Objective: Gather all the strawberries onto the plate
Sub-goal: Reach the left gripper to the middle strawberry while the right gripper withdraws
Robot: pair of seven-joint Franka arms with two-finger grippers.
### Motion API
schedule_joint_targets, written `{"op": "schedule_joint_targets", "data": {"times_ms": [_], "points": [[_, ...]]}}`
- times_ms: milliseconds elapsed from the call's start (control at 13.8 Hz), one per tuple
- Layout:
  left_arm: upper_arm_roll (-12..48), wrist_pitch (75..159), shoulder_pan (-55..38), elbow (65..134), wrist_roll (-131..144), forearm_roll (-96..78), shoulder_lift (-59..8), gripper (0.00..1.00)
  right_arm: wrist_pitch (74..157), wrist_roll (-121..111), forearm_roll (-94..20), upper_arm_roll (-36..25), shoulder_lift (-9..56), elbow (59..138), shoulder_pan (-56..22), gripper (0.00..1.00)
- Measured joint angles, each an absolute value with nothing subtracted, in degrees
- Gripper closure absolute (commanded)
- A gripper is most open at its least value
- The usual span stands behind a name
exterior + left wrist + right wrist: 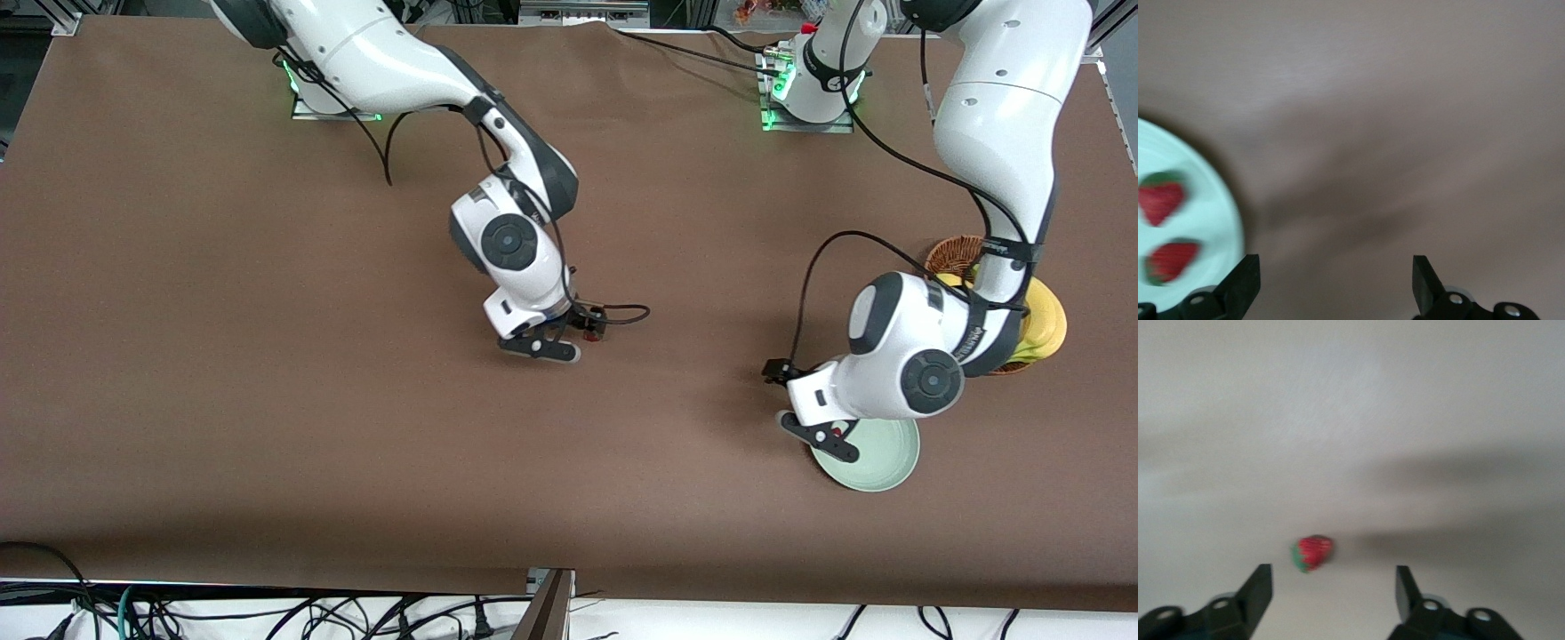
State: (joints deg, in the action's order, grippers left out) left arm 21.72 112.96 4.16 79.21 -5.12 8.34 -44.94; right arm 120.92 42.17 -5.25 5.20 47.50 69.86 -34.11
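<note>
two strawberries [1162, 200] already lie in the plate [1218, 220], which sits toward the left arm's end of the surface [267, 373], near the front camera; the left wrist view shows both berries on the pale green. by my reading one berry is left to collect, so you are on the last pick.

that third strawberry [1313, 552] lies on the bare surface near the middle, well apart from the plate. your right end effector [1333, 587] is spread wide and empty, with the berry showing just ahead of the gap and closer to one finger than the other. in the front view the berry is only a small red spot at the right end effector [582, 336], so i cannot tell how high the fingers stand above it.

your left end effector [1335, 280] is also wide and empty, over the surface at the plate's edge; that arm is moving toward the berry.

the next move calls for centring the left fingers on the berry, lowering until they straddle it, closing gently, then carrying it across to the plate.
</note>
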Motion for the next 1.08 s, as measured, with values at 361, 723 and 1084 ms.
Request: {"op": "schedule_joint_targets", "data": {"times_ms": [361, 723, 1084], "points": [[22.9, 115.2, -5.7, 79.7, 22.5, 8.3, -45.3, 0.0, 103.3, 23.8, -4.2, 5.0, 42.6, 65.2, -22.4, 0.0], [22.9, 126.5, -14.5, 79.8, 36.6, 8.3, -47.2, 0.0, 89.9, 13.4, -0.1, 0.6, 35.0, 64.8, -18.4, 0.0], [19.4, 127.9, -24.8, 79.9, 42.5, 8.3, -48.0, 0.0, 82.2, 4.5, 0.0, -3.1, 27.8, 65.3, -13.2, 0.0]]}}
